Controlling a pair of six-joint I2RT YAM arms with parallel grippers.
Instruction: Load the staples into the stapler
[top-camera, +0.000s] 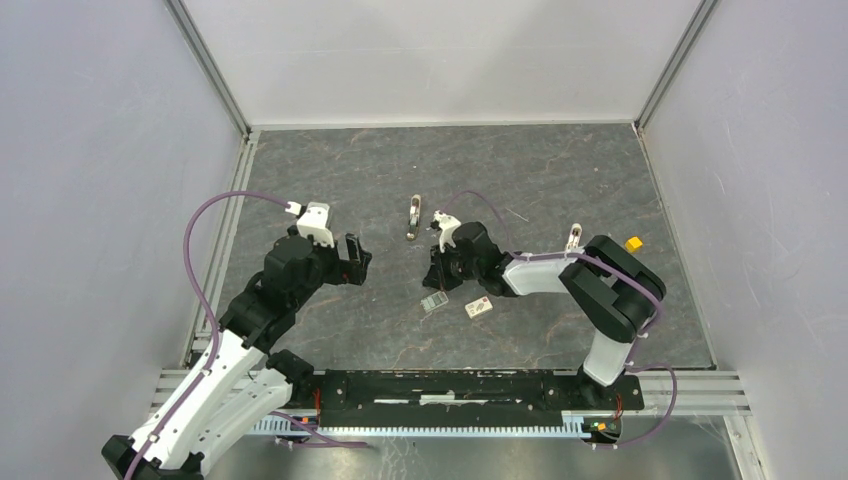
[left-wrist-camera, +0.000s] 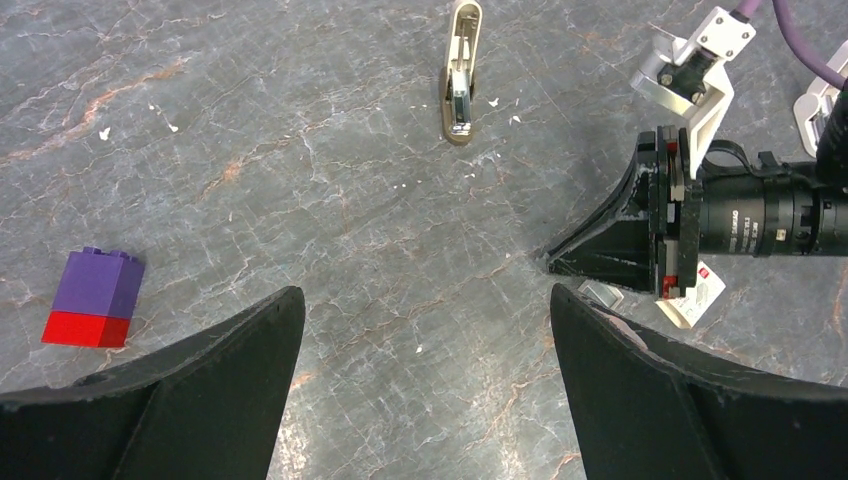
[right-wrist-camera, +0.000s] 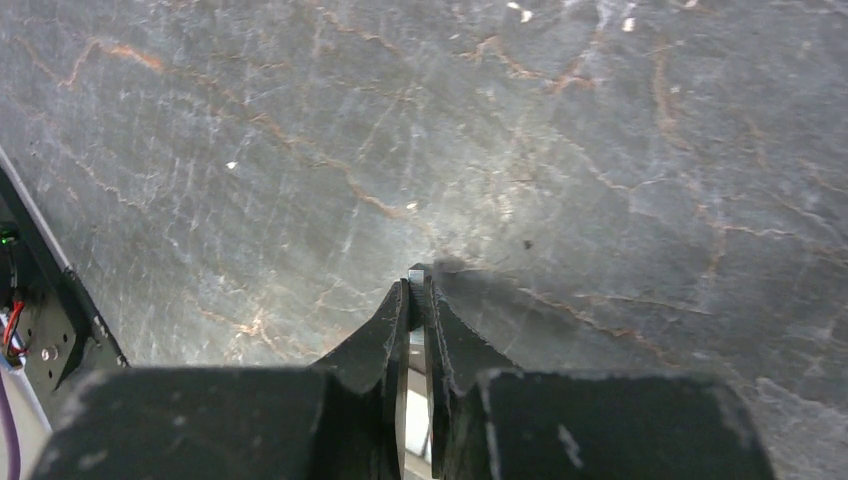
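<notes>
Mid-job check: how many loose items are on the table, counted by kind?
Staplers: 2
Staple box: 1
Staple strip: 1
Toy blocks: 2, the yellow cube and the purple-and-red block
Small white item, too small to identify: 1
Total: 7 that I can make out

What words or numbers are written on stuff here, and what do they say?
White print on the right arm's black wrist: too blurred to read.
Red-and-dark print on the small white box: too small to read.
Nothing else shows any writing.
</notes>
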